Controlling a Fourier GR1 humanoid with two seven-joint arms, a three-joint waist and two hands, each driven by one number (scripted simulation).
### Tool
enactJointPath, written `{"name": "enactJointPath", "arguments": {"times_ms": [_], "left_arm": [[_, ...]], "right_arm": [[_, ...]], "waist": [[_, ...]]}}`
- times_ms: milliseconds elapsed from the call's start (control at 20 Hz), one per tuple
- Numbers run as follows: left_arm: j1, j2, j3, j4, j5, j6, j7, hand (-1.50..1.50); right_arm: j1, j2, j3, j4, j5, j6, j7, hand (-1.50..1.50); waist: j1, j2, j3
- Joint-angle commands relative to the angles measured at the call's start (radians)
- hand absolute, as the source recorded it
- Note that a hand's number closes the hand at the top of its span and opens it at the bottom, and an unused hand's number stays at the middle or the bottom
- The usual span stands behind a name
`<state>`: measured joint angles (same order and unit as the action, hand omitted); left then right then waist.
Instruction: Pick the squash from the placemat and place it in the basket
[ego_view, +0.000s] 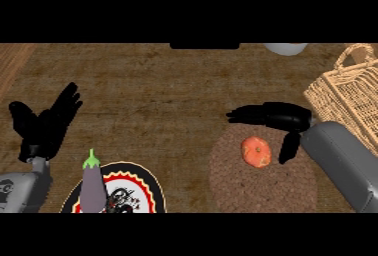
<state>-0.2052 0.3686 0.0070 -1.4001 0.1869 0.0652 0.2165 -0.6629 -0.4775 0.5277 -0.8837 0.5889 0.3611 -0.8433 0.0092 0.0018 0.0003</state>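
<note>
An orange squash lies on a round brown woven placemat at the right of the counter. My right hand hovers just beyond and to the right of the squash, fingers pointing left and thumb hanging down beside it, not closed on it. A wicker basket with a handle stands at the far right edge, behind the right forearm. My left hand rests open at the left, fingers up.
A purple eggplant lies on a plate with a red, yellow and black rim at the lower left. A white object shows at the top edge. The counter top is brown wood.
</note>
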Motion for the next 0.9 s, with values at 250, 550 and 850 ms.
{"name": "enactJointPath", "arguments": {"times_ms": [250,550,850], "left_arm": [[-0.019,-0.016,0.006,0.023,-0.029,-0.009,0.000,0.00],[0.037,-0.032,0.045,-0.010,-0.035,-0.033,-0.024,0.00],[0.018,-0.037,0.060,0.009,-0.052,-0.051,-0.010,0.00]], "right_arm": [[0.005,-0.006,0.026,0.058,0.010,0.058,-0.186,-1.50],[0.082,-0.010,-0.005,-0.076,0.083,0.009,-0.076,-1.50],[0.066,0.040,-0.017,0.007,0.148,-0.032,-0.113,-1.50]], "waist": [[0.002,0.002,0.000],[-0.008,-0.003,0.000],[-0.004,-0.001,0.000]]}}
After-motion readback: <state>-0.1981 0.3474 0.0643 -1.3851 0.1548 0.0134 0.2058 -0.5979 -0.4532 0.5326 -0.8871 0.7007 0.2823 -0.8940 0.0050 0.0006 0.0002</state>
